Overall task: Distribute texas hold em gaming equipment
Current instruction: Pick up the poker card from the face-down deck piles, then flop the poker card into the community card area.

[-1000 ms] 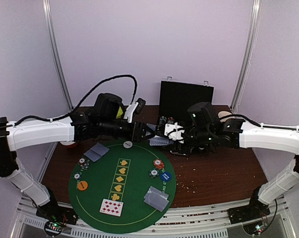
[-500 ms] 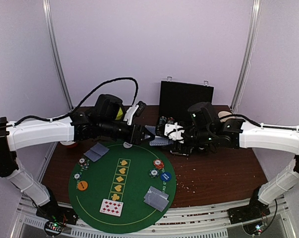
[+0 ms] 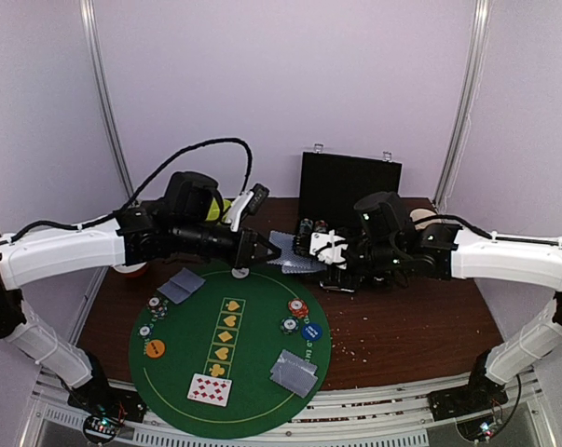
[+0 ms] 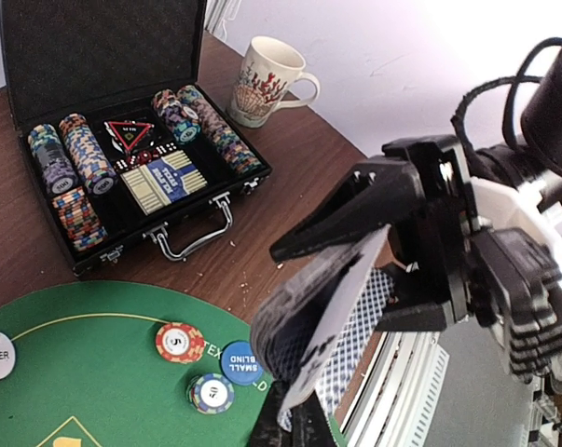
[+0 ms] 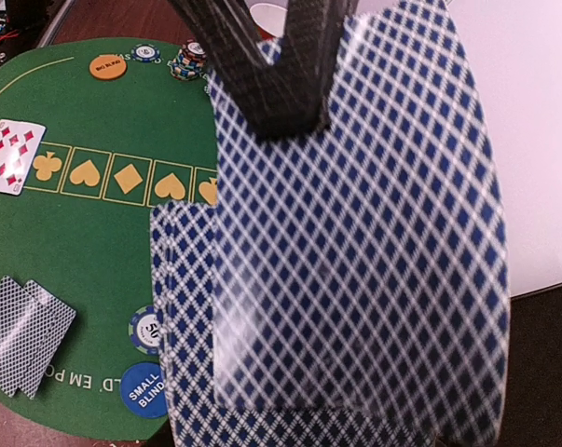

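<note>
My left gripper (image 3: pixel 265 248) is shut on one blue-backed playing card (image 3: pixel 285 242), held in the air above the far edge of the green poker mat (image 3: pixel 262 410). In the left wrist view the card (image 4: pixel 322 312) rises from my fingers at the bottom. My right gripper (image 3: pixel 316 251) is shut on the card deck (image 3: pixel 301 264) just right of it. In the right wrist view the pulled card (image 5: pixel 355 214) covers the deck (image 5: pixel 192 372), and its own jaws are hidden. On the mat lie two card pairs (image 3: pixel 182 286) (image 3: pixel 294 372), a face-up card (image 3: pixel 211 389), chips (image 3: pixel 298 307) and button discs (image 3: pixel 310 331).
An open black chip case (image 4: pixel 122 158) stands on the brown table behind the mat, with a patterned mug (image 4: pixel 267 79) beside it. A lime-green bowl (image 3: pixel 224 209) shows behind my left arm. The metal rail (image 3: pixel 374 410) runs along the near table edge.
My left gripper has drawn back to the left with the card, sliding it off the deck. My right gripper has held still.
</note>
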